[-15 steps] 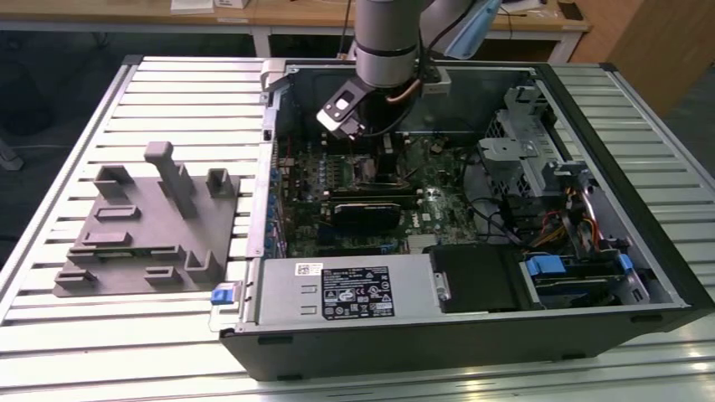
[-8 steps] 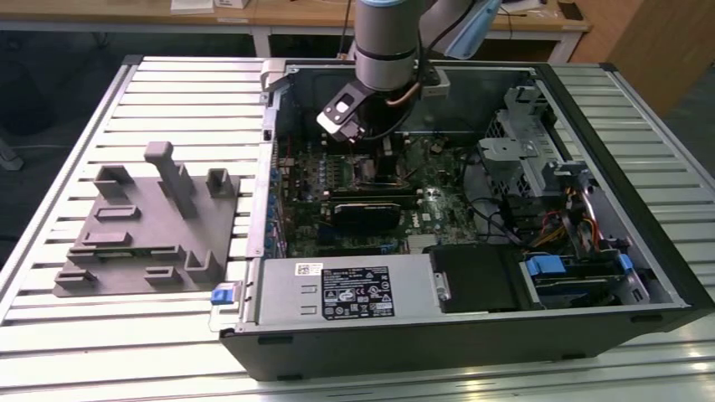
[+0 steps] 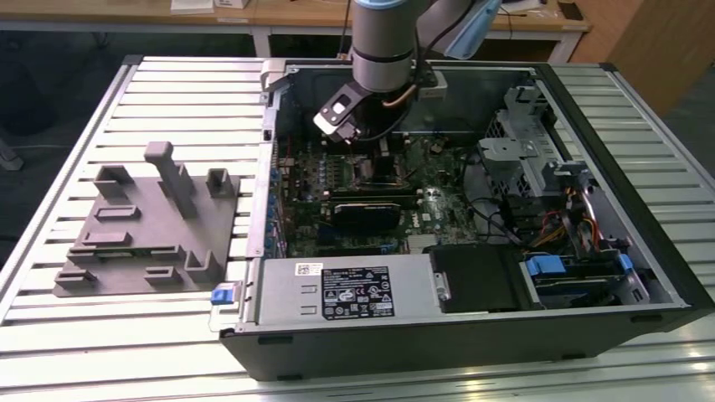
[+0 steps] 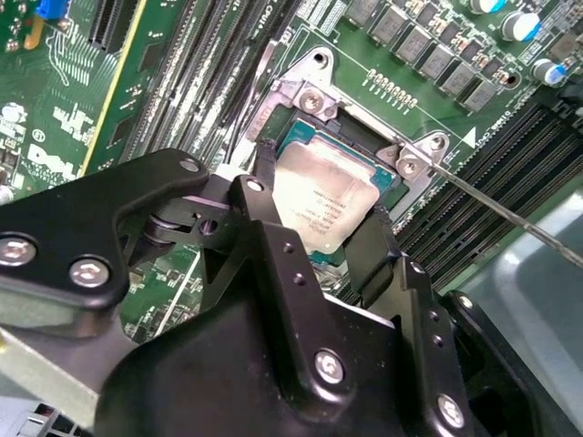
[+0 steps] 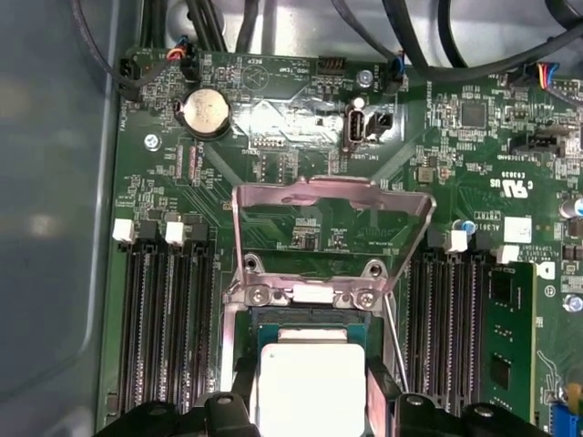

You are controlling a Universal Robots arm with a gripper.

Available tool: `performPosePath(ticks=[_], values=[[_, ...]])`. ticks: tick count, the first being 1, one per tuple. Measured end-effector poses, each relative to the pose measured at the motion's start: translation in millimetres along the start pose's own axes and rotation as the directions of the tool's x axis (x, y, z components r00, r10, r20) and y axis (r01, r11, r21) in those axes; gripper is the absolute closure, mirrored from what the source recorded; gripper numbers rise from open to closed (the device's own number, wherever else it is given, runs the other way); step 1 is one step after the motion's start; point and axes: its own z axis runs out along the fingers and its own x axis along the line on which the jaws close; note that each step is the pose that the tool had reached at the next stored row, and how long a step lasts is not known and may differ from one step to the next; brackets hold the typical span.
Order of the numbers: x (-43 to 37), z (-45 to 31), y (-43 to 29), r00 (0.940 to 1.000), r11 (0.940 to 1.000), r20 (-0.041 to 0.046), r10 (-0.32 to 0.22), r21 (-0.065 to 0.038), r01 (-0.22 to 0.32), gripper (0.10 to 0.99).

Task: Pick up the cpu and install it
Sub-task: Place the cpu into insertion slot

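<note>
Mid-frame, the jaws clamp the cpu (image 4: 323, 205) over its socket (image 4: 360, 137); I'd keep it level, corners matched, no forcing.

A slatted metal table (image 3: 167, 84) carries a grey plastic fixture (image 3: 146, 226) on the exterior view's left and, just beside it, an open computer case (image 3: 369, 343) (on its side). The small blue piece (image 3: 223, 293) at the case's corner may belong to it.

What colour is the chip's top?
Shiny silver-grey; the cpu shows best in the second wrist view.
</note>
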Motion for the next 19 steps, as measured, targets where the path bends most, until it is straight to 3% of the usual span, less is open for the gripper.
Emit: performPosePath(ticks=[19], values=[[-0.1,2.2,3.2,0.9998,0.9998,-0.0017,0.020,0.000,-0.020,0.541]])
